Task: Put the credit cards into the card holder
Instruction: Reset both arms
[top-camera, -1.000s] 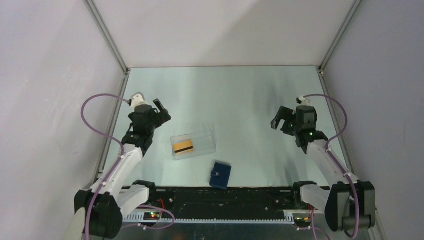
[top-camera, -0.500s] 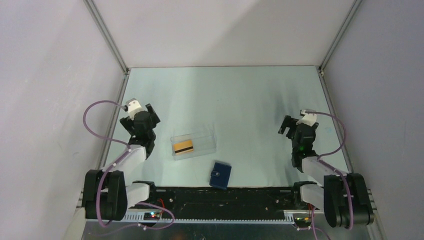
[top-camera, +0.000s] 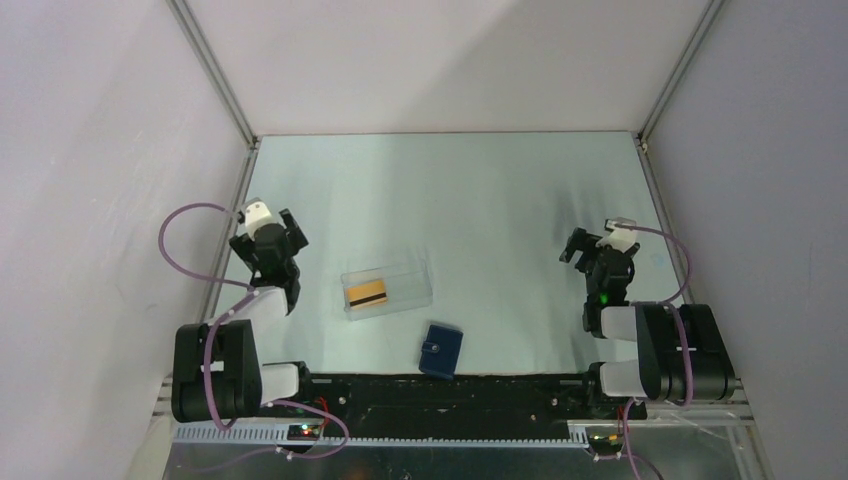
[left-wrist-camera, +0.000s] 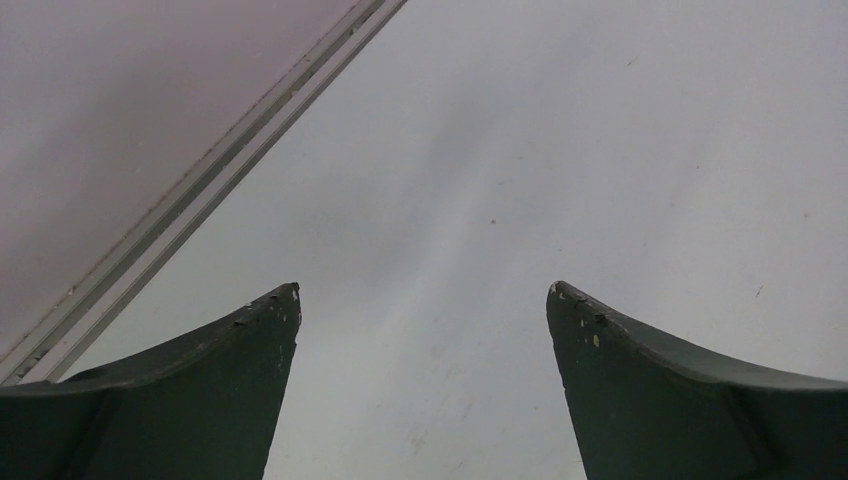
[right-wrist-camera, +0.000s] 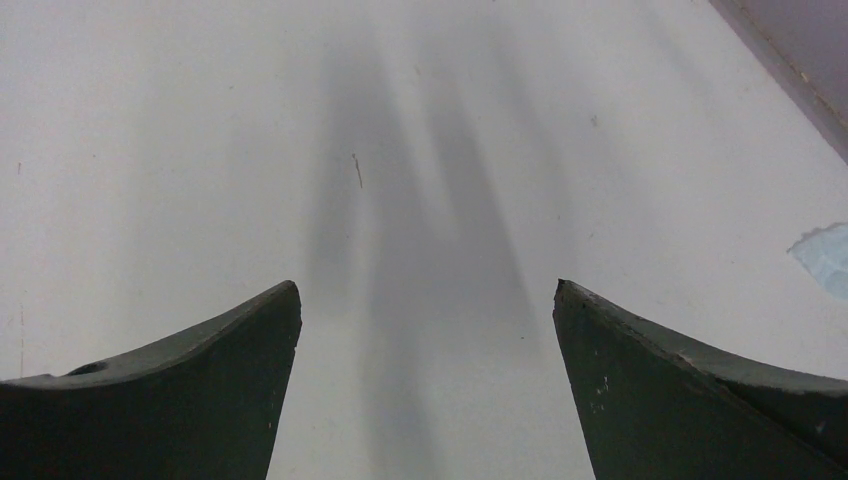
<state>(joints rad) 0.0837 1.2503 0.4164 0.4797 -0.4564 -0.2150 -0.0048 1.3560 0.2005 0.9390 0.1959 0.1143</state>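
A gold-tan credit card (top-camera: 367, 292) with a dark stripe lies inside a clear plastic tray (top-camera: 400, 280) near the table's middle. The dark navy card holder (top-camera: 440, 349) lies folded shut near the front edge, right of the tray. My left gripper (top-camera: 278, 222) stands open at the left side, well apart from the tray. My right gripper (top-camera: 577, 247) stands open at the right side, far from the holder. Both wrist views show only bare table between the wide-apart fingers: the left gripper (left-wrist-camera: 423, 290) and the right gripper (right-wrist-camera: 427, 285) hold nothing.
White walls with metal frame rails (top-camera: 215, 75) enclose the table on three sides. The left rail (left-wrist-camera: 200, 195) runs close by the left gripper. A black strip (top-camera: 450, 395) runs along the near edge between the arm bases.
Both arms have folded back toward their bases and lowered; the grippers drew nearer the side walls. Tray, card and holder have not moved.
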